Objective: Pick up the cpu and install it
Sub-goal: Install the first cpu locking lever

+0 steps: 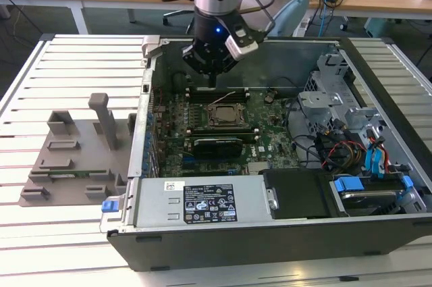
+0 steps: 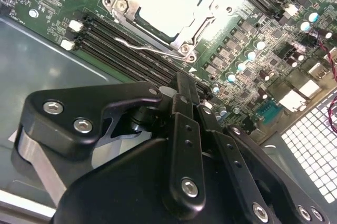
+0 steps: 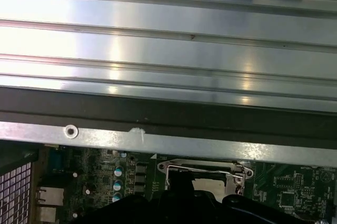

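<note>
The cpu (image 2: 168, 3) lies flat in the metal-framed socket (image 2: 122, 3) on the green motherboard (image 2: 247, 50), its silvery top showing. In the exterior view the cpu (image 1: 225, 114) sits mid-board inside the open computer case (image 1: 270, 250). My gripper (image 1: 212, 83) hangs just above the board, behind the socket near the case's far wall. In the second wrist view the gripper (image 2: 189, 95) has its black fingers (image 2: 182, 89) together with nothing between them, a short way off the socket's corner. The socket's frame and wire lever (image 3: 239, 171) also appear in the first wrist view.
Memory slots (image 2: 126, 45) run along the socket. A long black card (image 1: 216, 144) lies in front of it. A labelled power supply (image 1: 202, 202) fills the case's front, with a drive cage (image 1: 337, 105) and cables (image 1: 374, 159) at the exterior view's right. A grey fixture plate (image 1: 74, 145) rests on the slatted table (image 1: 40, 233).
</note>
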Available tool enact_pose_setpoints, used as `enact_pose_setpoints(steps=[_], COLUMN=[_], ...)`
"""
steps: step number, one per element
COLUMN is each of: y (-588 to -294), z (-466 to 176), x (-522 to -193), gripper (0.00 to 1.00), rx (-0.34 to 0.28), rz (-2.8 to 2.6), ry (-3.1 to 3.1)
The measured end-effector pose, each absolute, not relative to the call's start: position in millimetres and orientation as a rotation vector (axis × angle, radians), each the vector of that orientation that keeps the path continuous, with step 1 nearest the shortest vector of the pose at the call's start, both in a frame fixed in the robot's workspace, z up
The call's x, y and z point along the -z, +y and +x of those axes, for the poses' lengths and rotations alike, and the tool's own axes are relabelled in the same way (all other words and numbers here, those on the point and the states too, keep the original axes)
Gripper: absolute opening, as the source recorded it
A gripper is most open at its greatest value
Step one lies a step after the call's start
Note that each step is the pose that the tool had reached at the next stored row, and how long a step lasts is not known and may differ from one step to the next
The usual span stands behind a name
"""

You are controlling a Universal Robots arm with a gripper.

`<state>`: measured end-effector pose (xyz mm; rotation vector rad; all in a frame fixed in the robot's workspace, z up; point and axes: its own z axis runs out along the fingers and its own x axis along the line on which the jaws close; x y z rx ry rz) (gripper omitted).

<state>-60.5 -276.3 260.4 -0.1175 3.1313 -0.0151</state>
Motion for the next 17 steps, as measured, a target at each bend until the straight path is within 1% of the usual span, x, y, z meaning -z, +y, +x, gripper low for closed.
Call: enact_pose_setpoints(steps=[12, 17], y=[-276.3, -285.0], z=[-56.1, -56.0], x=[-256.9, -255.4], gripper=[0.11, 0.11], rx=[0.015, -0.005], rz=[-0.117, -0.118], ry=[3.132, 3.131])
